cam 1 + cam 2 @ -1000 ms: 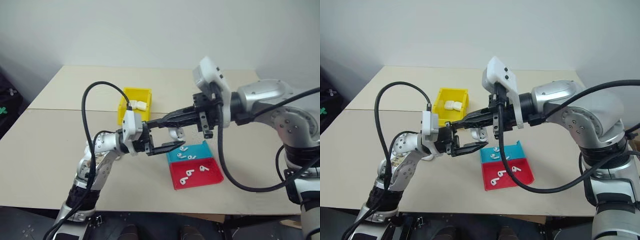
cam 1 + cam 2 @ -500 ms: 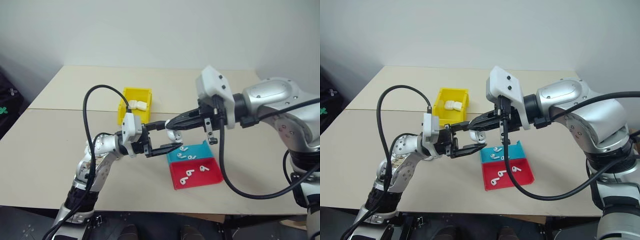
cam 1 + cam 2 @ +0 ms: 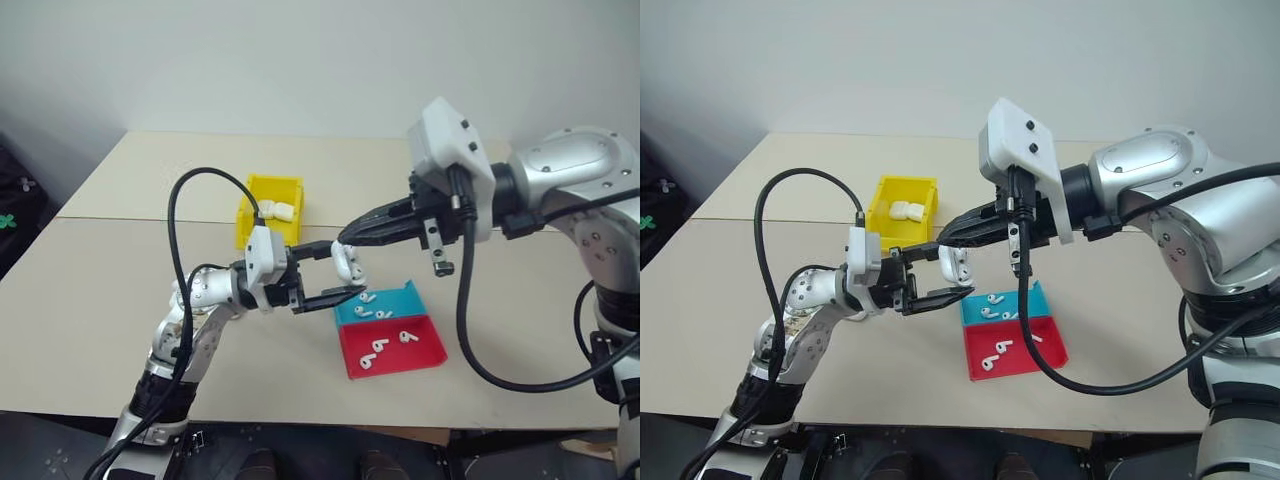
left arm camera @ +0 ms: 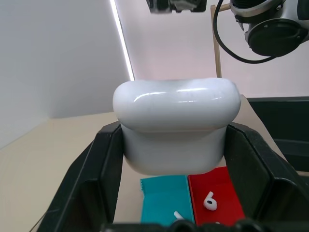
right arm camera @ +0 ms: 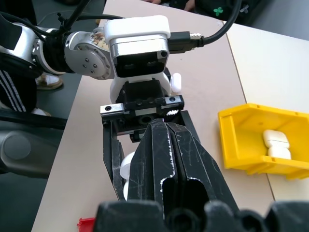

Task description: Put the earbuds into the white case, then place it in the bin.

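The white case [image 4: 176, 126], glossy and rounded with its lid open, is pinched between the two black fingers of the left gripper [image 3: 335, 272] in the air above the table [image 3: 90, 300], just left of the blue tray [image 3: 405, 301]. The right gripper [image 3: 352, 236], fingers pressed together, has its tip at the case's top. Earbuds [image 3: 380, 347] lie in the blue tray and the red tray [image 3: 430, 349], and the yellow bin [image 3: 250, 214] behind holds two more cases. The held case stands upright.

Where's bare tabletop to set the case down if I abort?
Free: wide table left of the yellow bin, and the far strip behind it. Crowded: centre, where both grippers meet beside the blue tray and red tray.
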Motion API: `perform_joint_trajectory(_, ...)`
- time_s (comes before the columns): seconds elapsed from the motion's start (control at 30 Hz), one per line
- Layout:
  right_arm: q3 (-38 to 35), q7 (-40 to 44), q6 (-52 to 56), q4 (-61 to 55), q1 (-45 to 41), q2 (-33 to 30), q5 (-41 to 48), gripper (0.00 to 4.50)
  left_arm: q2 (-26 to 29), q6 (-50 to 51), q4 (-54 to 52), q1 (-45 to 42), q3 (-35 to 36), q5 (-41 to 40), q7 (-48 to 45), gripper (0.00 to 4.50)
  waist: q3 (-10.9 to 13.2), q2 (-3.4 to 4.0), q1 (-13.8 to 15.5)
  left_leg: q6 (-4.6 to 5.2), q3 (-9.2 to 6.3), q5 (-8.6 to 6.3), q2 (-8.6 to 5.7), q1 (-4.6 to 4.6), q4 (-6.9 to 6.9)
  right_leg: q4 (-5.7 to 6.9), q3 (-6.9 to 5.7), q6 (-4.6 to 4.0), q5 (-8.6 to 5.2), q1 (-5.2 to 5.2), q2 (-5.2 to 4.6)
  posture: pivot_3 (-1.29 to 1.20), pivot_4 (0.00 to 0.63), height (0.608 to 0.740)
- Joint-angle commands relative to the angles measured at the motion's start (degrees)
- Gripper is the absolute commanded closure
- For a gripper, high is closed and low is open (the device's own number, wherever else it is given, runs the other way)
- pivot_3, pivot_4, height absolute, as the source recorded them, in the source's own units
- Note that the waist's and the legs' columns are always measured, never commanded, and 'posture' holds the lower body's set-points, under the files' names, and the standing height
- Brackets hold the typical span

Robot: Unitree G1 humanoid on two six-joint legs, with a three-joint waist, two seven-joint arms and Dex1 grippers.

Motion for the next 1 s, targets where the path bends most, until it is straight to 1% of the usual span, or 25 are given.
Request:
perform_joint_trajectory(0.03,1.05,1.25,-1.85,0.14,-1.82,1.05,-1.73,4.45,-1.04,-1.78,0.79,-2.16,-1.08,1.36,0.27,1.68,0.00,0.00,-0.01,0.00,0.00,0.00,0.00,0.00,0.00,0.02,0.00,0.00,0.00,-0.01,0.00,0.00,0.150,0.740)
perform_joint_trajectory(0.2,3.45,2.33,-3.14,0.42,-2.06,2.34,-4.84,4.45,-1.88,-1.38,-0.04,-2.63,-1.15,0.87,0.34,1.68,0.00,0.00,-0.08,0.00,0.00,0.00,0.00,-0.02,0.00,0.00,0.00,0.00,0.00,-0.04,0.00,0.00,0.150,0.740)
perform_joint_trajectory(0.43,5.97,4.26,-6.34,0.53,-0.50,0.68,-10.20,4.45,-0.64,-0.77,-2.39,-0.77,0.42,-0.98,-0.02,1.68,0.00,0.00,-0.07,0.00,0.00,0.00,0.00,0.00,0.01,0.06,0.00,0.00,0.00,-0.04,0.00,0.00,0.150,0.740)
perform_joint_trajectory(0.67,4.73,5.96,-7.29,1.00,0.85,-0.78,-11.58,4.45,0.06,-0.06,-3.55,0.26,1.45,-2.39,0.76,1.68,0.00,0.01,-0.04,0.00,0.01,0.00,-0.01,0.00,0.00,0.06,0.01,0.00,0.00,-0.04,-0.01,0.00,0.150,0.740)
perform_joint_trajectory(0.73,2.97,5.72,-6.75,1.42,0.71,-0.07,-10.37,4.45,0.06,-0.25,-3.29,0.28,1.38,-2.29,0.84,1.68,0.00,0.01,-0.05,0.00,0.00,0.00,0.00,0.00,0.00,0.07,0.00,0.00,0.00,-0.04,0.00,0.00,0.150,0.740)
perform_joint_trajectory(0.9,-4.45,5.53,-5.68,4.46,-0.04,1.32,-5.32,4.45,-0.46,-1.60,-2.66,0.56,1.42,-2.15,1.16,1.68,0.00,0.00,-0.03,0.00,0.00,0.00,0.00,0.00,0.01,0.07,0.00,0.00,0.00,-0.04,0.00,0.00,0.150,0.740)
perform_joint_trajectory(1.0,-12.43,2.53,-5.07,7.00,0.49,2.88,-0.74,4.45,-0.53,-1.42,-3.82,1.04,2.69,-3.23,2.09,1.68,0.00,0.00,0.00,0.00,0.00,0.00,0.00,-0.01,0.01,0.05,0.00,0.00,0.00,-0.02,0.00,0.00,0.150,0.740)
